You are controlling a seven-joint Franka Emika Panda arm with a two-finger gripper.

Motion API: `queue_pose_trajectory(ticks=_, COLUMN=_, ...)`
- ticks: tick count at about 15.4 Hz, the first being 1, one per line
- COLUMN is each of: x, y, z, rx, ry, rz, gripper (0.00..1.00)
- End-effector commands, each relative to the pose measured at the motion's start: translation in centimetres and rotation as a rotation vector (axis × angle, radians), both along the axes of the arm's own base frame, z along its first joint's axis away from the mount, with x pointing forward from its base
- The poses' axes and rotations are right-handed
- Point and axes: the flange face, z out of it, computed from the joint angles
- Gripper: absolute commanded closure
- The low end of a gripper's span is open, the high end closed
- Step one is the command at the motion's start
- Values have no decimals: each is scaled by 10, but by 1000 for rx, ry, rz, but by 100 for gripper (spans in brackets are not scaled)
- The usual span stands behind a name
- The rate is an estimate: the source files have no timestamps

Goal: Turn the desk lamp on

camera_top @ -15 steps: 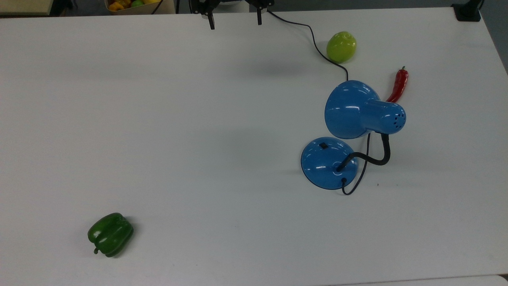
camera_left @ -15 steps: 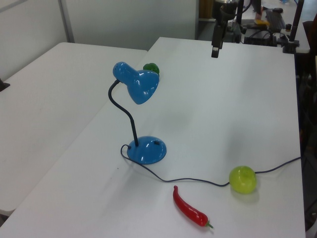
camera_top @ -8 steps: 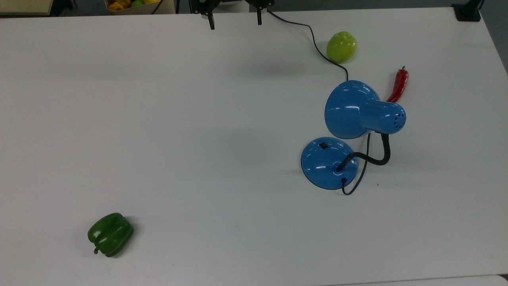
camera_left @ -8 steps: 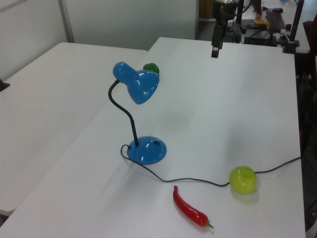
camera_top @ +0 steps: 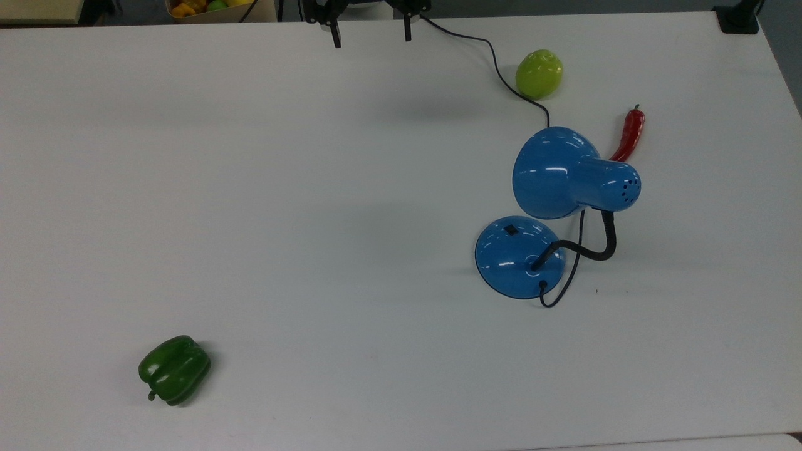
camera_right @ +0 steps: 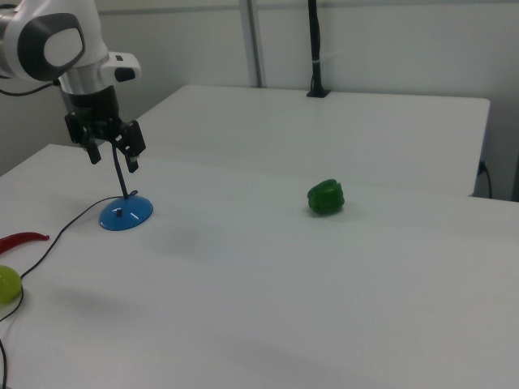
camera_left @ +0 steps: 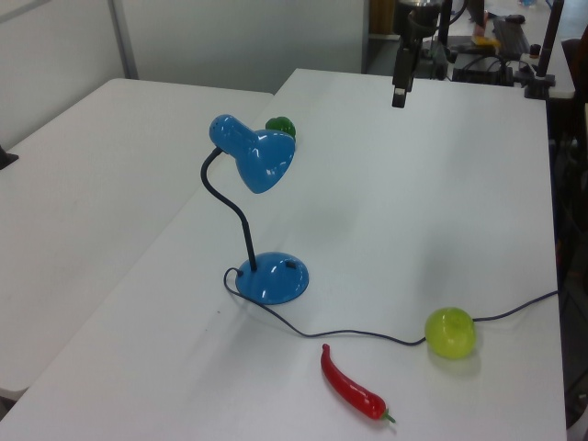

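The glossy blue desk lamp with bell-shaped shade, black gooseneck and round domed base stands on the white table at the top view's right. A small black switch sits on the base. The lamp's black cord runs toward the table's far edge, passing just beside a yellow-green apple. A red chili pepper lies beside the shade. A green bell pepper lies well apart, at the top view's lower left.

The black two-finger gripper hangs above the far edge, fingers spread, holding nothing. Compared with one second ago, gripper position is almost unchanged; all objects are unmoved.
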Motion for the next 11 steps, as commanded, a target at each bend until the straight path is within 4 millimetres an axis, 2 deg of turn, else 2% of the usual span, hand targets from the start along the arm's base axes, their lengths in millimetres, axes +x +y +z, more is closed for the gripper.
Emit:
queue_pose_trajectory(ticks=1, x=-1, y=1, z=-1, rx=-5, ry=-20, rz=19, gripper=30)
queue_pose_trajectory(ticks=2, x=-1, y=0, z=-1, rx=-5, ry=-20, rz=18, gripper=39)
queue_pose_trajectory(ticks=5, x=-1, y=1, z=-2, rx=-5, ry=-20, rz=19, gripper=55)
queue_pose_trajectory(ticks=8, x=-1, y=1, z=-2, rx=-5, ry=-20, rz=19, gripper=81)
queue_pose_trajectory(ticks=11, x=-1, y=3, z=-4, rx=-7, ry=-19, rz=24, gripper=98)
